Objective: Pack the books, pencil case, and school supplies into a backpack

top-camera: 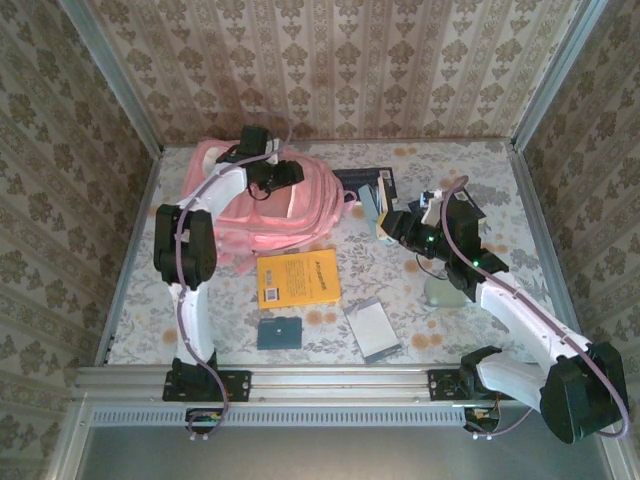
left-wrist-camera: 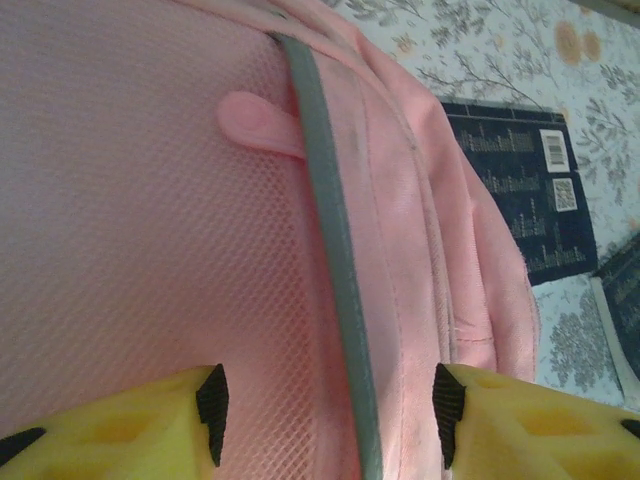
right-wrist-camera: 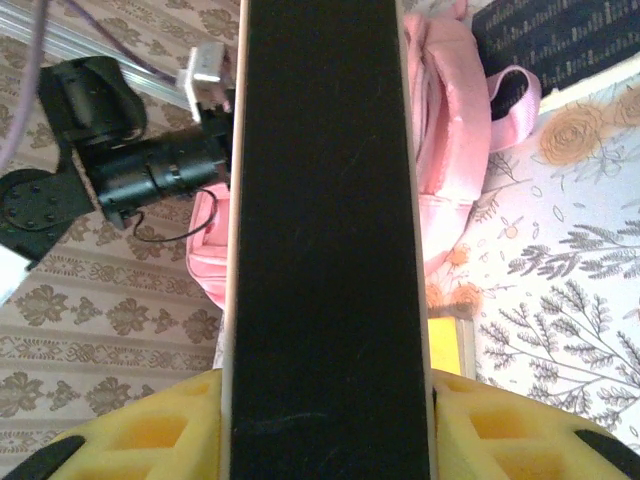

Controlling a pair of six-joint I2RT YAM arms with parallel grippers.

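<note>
Your left gripper [left-wrist-camera: 330, 405] hangs low over the large soft pink backpack [top-camera: 290, 225], which lies at the far left of the floral-patterned table [top-camera: 420, 345]. Its yellow fingers [left-wrist-camera: 212, 400] are spread apart. One is over the pink mesh panel and the other over plain pink fabric. The grey zip strip [left-wrist-camera: 335, 260] runs between them, straight away from the wrist. The small pink pull tab [left-wrist-camera: 255, 122] sits on the mesh side of that strip, further along it than the fingertips. You cannot tell whether the black pads touch the fabric.

Your right gripper [right-wrist-camera: 325, 390] is pinched across the thickness of a thick book with a dark spine. The book's long axis points straight out from the fingers. From this gripper the backpack lies to the left, a little way across the table.

The larger orange-yellow paperback book [top-camera: 297, 278] lies flat just in front of the backpack, between the two arms. The dark teal rectangle [top-camera: 279, 332] and the silver-grey framed pale rectangle [top-camera: 372, 330] lie nearer the arm bases.

The zip looks shut under the left fingers, so the held book probably has no way in yet. The left arm is the nearer one to the pull tab, which would travel along the strip's length.
</note>
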